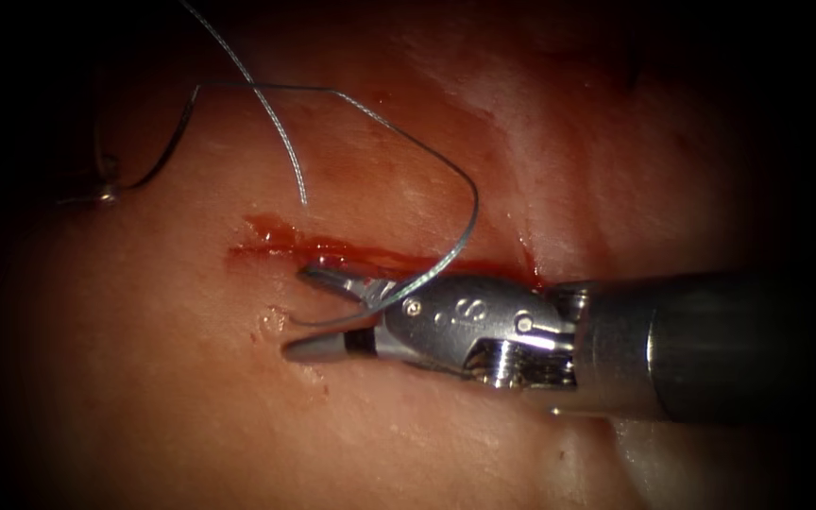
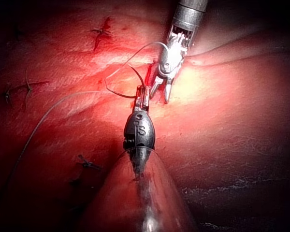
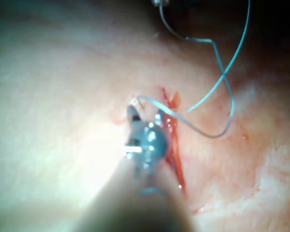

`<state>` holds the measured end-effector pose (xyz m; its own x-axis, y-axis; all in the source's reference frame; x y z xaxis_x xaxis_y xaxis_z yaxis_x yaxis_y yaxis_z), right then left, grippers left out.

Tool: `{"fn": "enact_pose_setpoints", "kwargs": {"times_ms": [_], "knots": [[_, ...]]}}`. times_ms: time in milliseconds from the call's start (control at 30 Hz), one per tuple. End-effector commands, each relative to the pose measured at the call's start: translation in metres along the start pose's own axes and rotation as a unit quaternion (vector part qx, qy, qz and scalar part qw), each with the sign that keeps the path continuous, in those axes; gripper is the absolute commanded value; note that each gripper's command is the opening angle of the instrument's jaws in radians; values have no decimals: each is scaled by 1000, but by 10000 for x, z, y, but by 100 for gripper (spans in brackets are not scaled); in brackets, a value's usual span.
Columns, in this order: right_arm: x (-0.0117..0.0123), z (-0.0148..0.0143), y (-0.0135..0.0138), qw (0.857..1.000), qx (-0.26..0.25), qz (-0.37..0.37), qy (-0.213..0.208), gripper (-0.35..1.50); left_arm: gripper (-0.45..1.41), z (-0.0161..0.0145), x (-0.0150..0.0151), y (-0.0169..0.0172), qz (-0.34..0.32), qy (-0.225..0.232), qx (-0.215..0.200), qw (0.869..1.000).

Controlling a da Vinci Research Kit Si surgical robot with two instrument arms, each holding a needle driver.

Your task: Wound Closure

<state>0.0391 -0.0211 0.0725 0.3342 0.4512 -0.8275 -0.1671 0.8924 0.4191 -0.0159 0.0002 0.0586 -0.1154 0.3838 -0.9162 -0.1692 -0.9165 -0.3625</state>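
Lying between right pincer [image 1: 299, 316] jaws: thread [image 1: 370, 304]

We observe the tissue [image 1: 181, 378] as the carrying surface. Its cut [image 1: 370, 260] runs left to right, lined with red fluid [image 1: 276, 231]. Thread [image 1: 469, 203] loops over the tissue on the far side.

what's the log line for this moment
left tool: holds needle near its middle, out of tissue, left of cut | right tool: jaws open astride thread, holding nothing
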Motion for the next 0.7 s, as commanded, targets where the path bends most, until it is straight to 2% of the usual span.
{"fn": "enact_pose_setpoints", "kwargs": {"times_ms": [33, 133, 167, 200, 367, 400, 533, 700], "knots": [[-1, 11, -4, 1000, 2, -1, 1, 30, -45, 5, -7, 1, 0, 1, -1, 1000], [-4, 15, -5, 1000, 3, -2, 1, 4, -45, 6, -8, 1, 0, 1, 0, 1000], [-5, 16, -5, 1000, 5, -3, 1, -10, -45, 6, -8, 1, 1, 1, 0, 1000], [-5, 16, -5, 1000, 11, -3, 1, -35, -45, 6, -8, 1, 1, 1, 0, 1000], [-4, 4, -4, 1000, 23, -3, 2, -35, -45, 6, -9, 1, 1, 1, 0, 1000], [-4, -8, -6, 1000, 28, -3, -1, -35, -45, 7, -10, 2, 2, 1, -2, 1000], [0, -30, -13, 999, 32, -2, -2, -35, -45, 10, -11, 4, 2, 2, -5, 1000], [18, -69, -38, 999, 46, 4, -1, -35, -45, 17, -13, 7, 4, 6, -11, 1000]]}}
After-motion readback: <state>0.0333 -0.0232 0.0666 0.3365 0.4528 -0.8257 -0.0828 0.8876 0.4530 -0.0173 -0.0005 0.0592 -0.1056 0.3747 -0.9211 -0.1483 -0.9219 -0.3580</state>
